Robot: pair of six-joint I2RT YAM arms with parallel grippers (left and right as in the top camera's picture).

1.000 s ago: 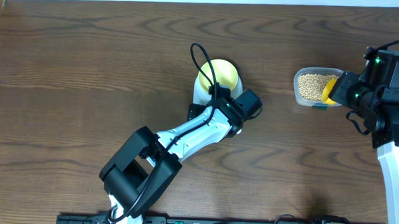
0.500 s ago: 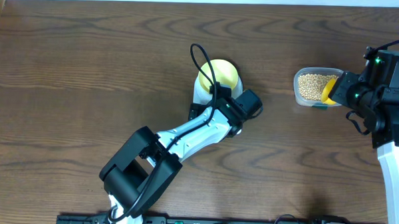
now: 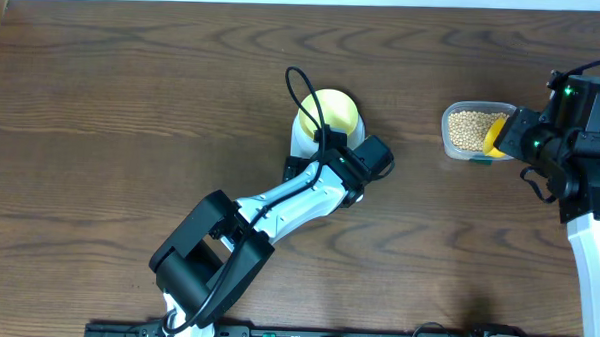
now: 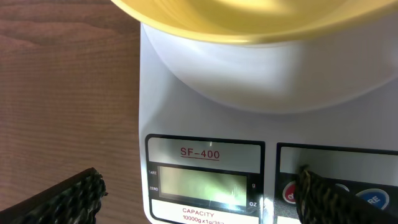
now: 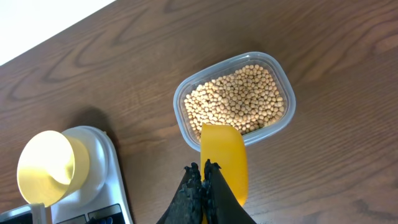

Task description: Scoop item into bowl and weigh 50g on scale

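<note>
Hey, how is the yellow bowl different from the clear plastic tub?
The bowl is round and opaque pale yellow; the tub is a clear rounded rectangle. The bowl looks empty, while the tub holds a heap of beans. The bowl sits on the scale; the tub rests directly on the table. Both are upright and open-topped.
</note>
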